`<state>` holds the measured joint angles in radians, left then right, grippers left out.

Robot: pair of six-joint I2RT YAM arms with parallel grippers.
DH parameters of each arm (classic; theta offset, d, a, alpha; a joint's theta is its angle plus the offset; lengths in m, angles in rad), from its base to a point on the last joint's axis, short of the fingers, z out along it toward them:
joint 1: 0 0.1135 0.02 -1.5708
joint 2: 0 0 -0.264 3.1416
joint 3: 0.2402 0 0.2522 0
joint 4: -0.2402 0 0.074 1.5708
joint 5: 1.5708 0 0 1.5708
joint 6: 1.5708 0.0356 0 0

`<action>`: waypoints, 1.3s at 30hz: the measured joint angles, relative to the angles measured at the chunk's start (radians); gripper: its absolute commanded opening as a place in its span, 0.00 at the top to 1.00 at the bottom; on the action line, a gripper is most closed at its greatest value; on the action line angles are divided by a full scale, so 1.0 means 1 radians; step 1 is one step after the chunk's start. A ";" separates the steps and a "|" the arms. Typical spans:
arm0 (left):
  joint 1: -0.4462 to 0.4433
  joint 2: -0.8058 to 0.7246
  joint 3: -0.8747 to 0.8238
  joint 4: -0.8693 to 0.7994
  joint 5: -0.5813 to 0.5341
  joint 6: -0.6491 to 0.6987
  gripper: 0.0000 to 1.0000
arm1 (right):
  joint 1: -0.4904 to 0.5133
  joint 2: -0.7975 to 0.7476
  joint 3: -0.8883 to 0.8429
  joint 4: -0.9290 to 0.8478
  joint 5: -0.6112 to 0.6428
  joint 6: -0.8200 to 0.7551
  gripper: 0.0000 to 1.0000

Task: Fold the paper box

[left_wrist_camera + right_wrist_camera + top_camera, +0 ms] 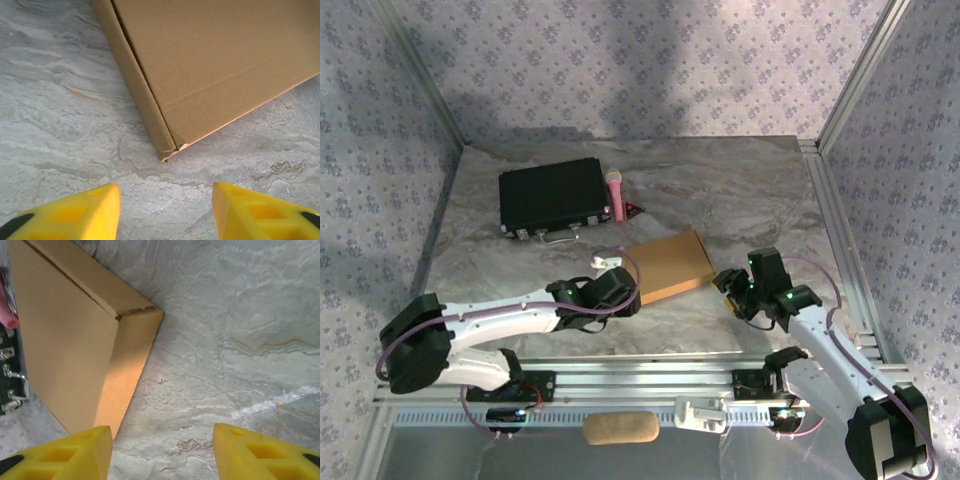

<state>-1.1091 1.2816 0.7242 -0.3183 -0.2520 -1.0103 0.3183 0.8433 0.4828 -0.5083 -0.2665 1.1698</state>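
The paper box is a flat, closed tan cardboard box lying on the marble table, near the middle. My left gripper sits just off its near left corner. In the left wrist view that corner lies a short way ahead of the left gripper, whose yellow fingers stand apart over bare table. My right gripper hovers off the box's near right corner. In the right wrist view the box is ahead and left of the right gripper, which is open and holds nothing.
A black case lies at the back left with a pink microphone and a small red piece beside it. A small white part of my left gripper shows left of the box. Metal frame rails run along the table's sides and near edge.
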 measured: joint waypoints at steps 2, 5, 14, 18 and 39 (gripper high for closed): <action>0.002 -0.043 0.001 -0.028 -0.015 0.003 0.36 | 0.000 -0.008 0.050 -0.039 0.027 -0.053 0.01; 0.029 -0.124 0.002 -0.062 -0.026 0.019 0.01 | 0.000 -0.019 0.147 -0.101 0.089 -0.150 0.01; 0.216 -0.505 -0.126 -0.191 -0.101 0.060 0.00 | 0.000 -0.092 0.319 -0.317 0.439 -0.413 0.01; 0.288 -0.628 -0.138 -0.342 -0.274 0.052 0.00 | -0.004 -0.209 0.212 -0.236 0.576 -0.520 0.01; 1.037 -0.394 -0.503 0.503 -0.229 0.824 0.00 | -0.207 0.208 -0.286 0.917 0.719 -1.000 0.01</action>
<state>-0.0723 0.8879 0.2211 0.1844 -0.4805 -0.1864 0.1112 1.0512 0.1963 0.4088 0.4522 0.1699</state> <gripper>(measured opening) 0.996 0.990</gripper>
